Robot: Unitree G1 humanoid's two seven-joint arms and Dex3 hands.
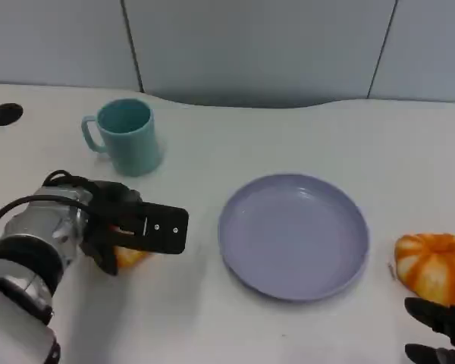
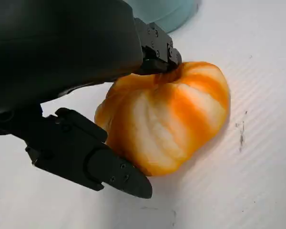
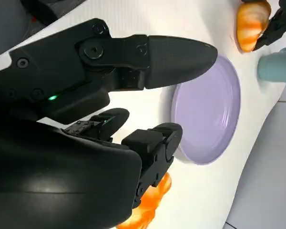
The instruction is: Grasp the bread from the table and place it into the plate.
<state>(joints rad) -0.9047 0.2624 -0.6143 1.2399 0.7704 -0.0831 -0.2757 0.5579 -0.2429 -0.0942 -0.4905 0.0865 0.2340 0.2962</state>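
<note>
Even, bright overhead light, no hard glare; soft shadows under plate (image 1: 293, 235) and cup (image 1: 129, 137) on white surface (image 1: 212, 318); head view sharp, slightly washed; left wrist view crisp on bread (image 2: 169, 119), near hand (image 2: 71, 62) soft; right wrist view's hand (image 3: 86, 119) blurred, faint sheen.

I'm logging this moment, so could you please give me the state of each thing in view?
left hand: fingers open around the left bread, not yet gripping it.
left bread: on the table, not yet held, not lifted.
right hand: open, beside the right bread.
right bread: resting on the table, untouched.
plate: empty, upright.
cup: upright, contents not visible.
</note>
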